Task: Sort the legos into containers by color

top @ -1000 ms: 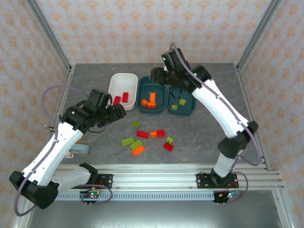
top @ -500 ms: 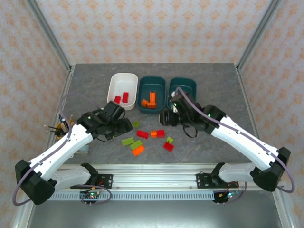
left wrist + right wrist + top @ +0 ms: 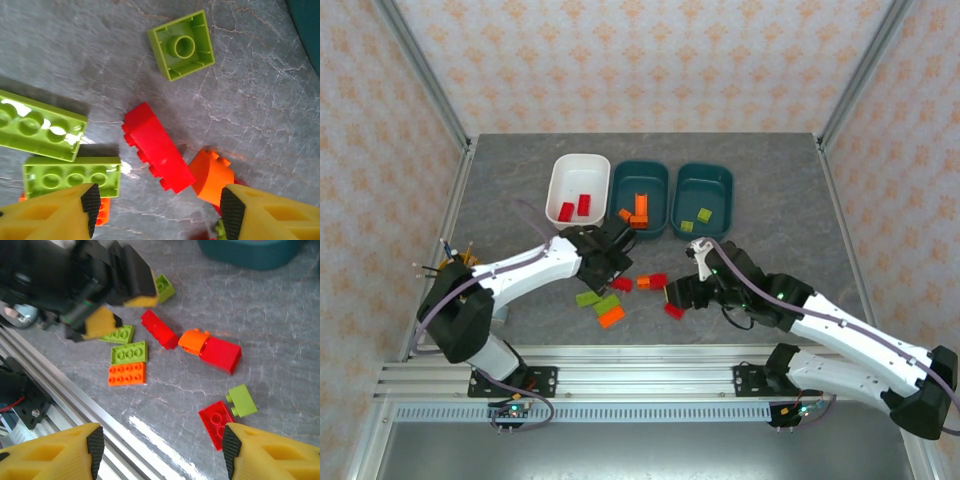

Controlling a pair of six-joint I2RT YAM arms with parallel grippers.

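The white tub [image 3: 560,170] holds two red bricks. Orange bricks lie in the middle teal tub [image 3: 640,172], and two lime bricks lie in the right teal tub [image 3: 705,178]. The other legos are scattered on the grey table. My left gripper [image 3: 610,262] [image 3: 157,210] is open just above a red brick [image 3: 157,147] and an orange brick [image 3: 212,172], with lime bricks [image 3: 40,126] to its left. My right gripper [image 3: 680,293] [image 3: 160,445] is open and empty, with a red brick [image 3: 217,424] and a small lime brick [image 3: 242,400] by its right finger.
An upside-down lime square brick [image 3: 182,46] lies toward the tubs. An orange plate [image 3: 127,374] and a lime plate [image 3: 129,352] lie near the aluminium rail [image 3: 60,405]. A pen cup [image 3: 450,268] stands at the left edge. The two grippers are close together.
Both arms came down from the tubs to the loose pile. The left gripper moved right over the red brick, and the right gripper swung back toward the near edge.
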